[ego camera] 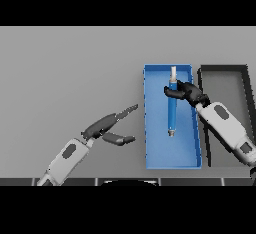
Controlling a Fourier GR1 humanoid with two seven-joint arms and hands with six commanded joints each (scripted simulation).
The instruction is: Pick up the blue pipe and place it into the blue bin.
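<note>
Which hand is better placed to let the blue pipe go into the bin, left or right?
Right. The right hand is curled round the long blue pipe over the rectangular blue bin. The left hand sits open on the grey table, outside the bin.

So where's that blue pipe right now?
In the head view the blue pipe is right of centre, lengthwise over the blue bin, with the right hand curled round its upper end.

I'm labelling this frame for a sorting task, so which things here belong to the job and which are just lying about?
Part of the job:
- blue pipe, over the bin
- blue bin
- right hand, curled round the pipe

Just lying about:
- dark bin, right of the blue one
- left hand, open, holding nothing
- grey table
</note>
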